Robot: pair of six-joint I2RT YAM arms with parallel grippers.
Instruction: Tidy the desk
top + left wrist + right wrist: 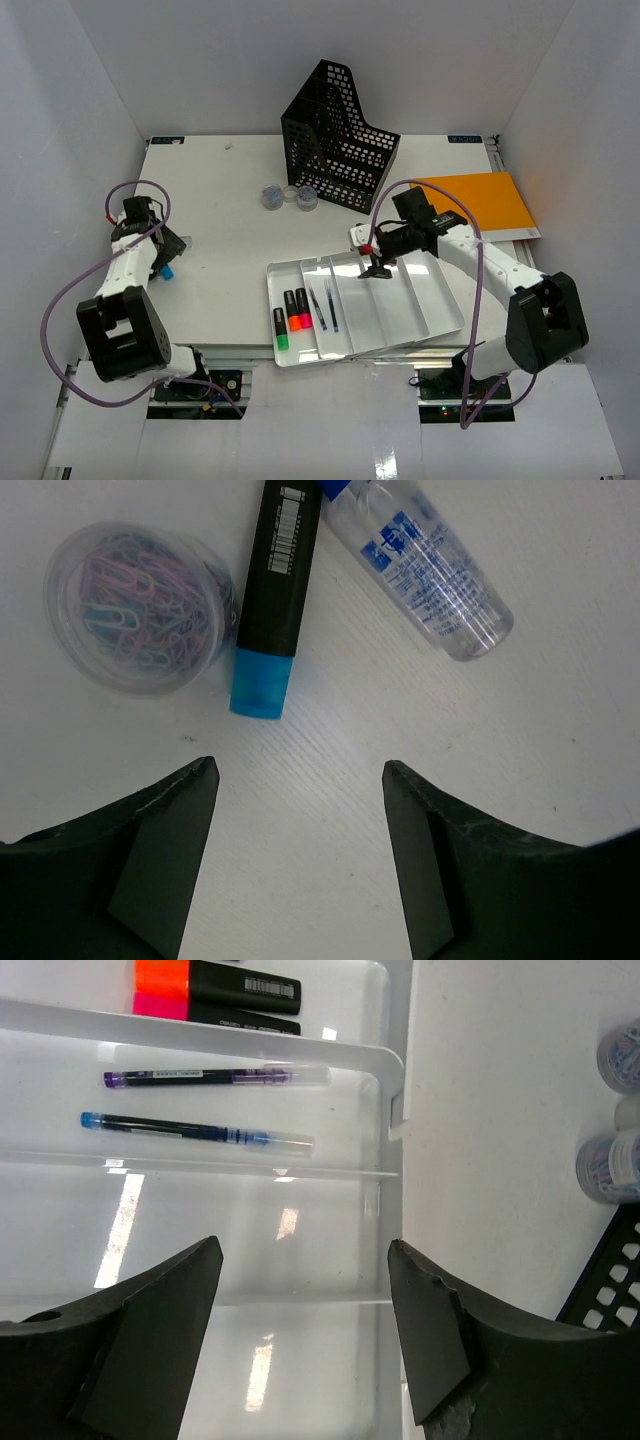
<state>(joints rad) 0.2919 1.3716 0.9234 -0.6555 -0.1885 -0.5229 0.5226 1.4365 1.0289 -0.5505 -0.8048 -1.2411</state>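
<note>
**Loose blue highlighter lies just ahead of the left gripper's open jaws**

The desk (pixel 225 205) fills the walled white cell. Most of its clutter is gathered toward the middle and right. At its left side, close to the wall, three loose things lie together. They are a blue highlighter (pixel 270 590), a tub of paper clips (pixel 135 605) touching its left flank, and a clear bottle (pixel 425 565) with blue print just to its right.

The left gripper (pixel 300 770) hangs over bare tabletop just short of them, jaws wide apart with nothing between. In the left wrist view the highlighter sits ahead of the fingers. Its long axis runs almost straight away from them with a slight tilt, the blue cap end nearest. The jaw gap therefore spans across the barrel, which I judge suits a pinch on the body after a short advance and descent. The tub crowds one side, so a finger could nudge it.

The left arm is plainly the nearer one. The right gripper (pixel 377 268) is well apart, over the white tray (pixel 440 325) at the desk's front right. It too is spread open and empty, above a bare compartment. Neighbouring compartments hold three highlighters (pixel 292 312) and two pens (pixel 323 305). Behind the tray stand a black mesh file holder (pixel 340 135) and two more clip tubs (pixel 290 196). An orange folder (pixel 480 200) lies to the right.
</note>
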